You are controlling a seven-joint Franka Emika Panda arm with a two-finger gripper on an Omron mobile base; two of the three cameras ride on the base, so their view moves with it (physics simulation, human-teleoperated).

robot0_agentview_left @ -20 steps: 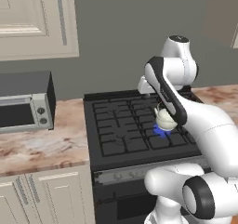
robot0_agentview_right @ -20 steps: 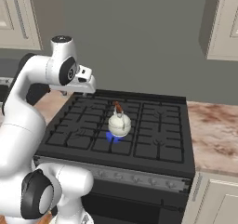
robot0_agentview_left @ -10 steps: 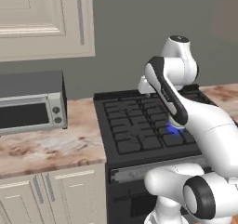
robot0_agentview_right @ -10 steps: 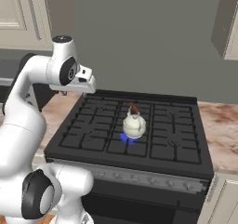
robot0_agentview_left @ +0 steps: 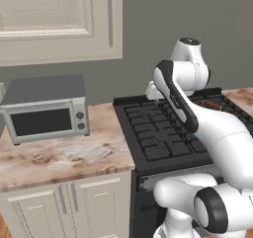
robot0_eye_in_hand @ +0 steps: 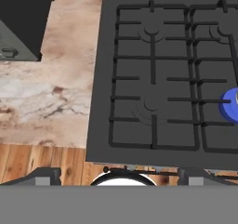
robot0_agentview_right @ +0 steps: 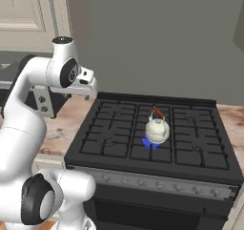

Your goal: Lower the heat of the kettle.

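— Where's the kettle (robot0_agentview_right: 157, 130) from where you sit?

— In my right base view it stands upright on the black stove (robot0_agentview_right: 119, 148), on the front middle burner, with a blue flame (robot0_agentview_right: 148, 143) showing at its base. The spout faces toward the camera and the wire handle arches up, its reddish-brown grip tilted toward the back. In the left base view I only catch that reddish grip past the arm, so the kettle (robot0_agentview_left: 213, 104) is mostly hidden there.

— And the claw?

— It is wide open. The hand sits high at the stove's back left corner, well apart from the kettle, and it has hold of nothing that I can see. The hand view looks straight down on the left grates, with a blue patch (robot0_eye_in_hand: 230, 105) at the right edge — the flame, I take it.

— What's beside the stove?

— A marbled bench (robot0_agentview_left: 59, 155) to the left, carrying a silver toaster oven (robot0_agentview_left: 45, 108) against the wall. Cream cabinets (robot0_agentview_left: 59, 22) hang above it, and a row of knobs (robot0_agentview_right: 157, 185) runs along the stove's front panel.
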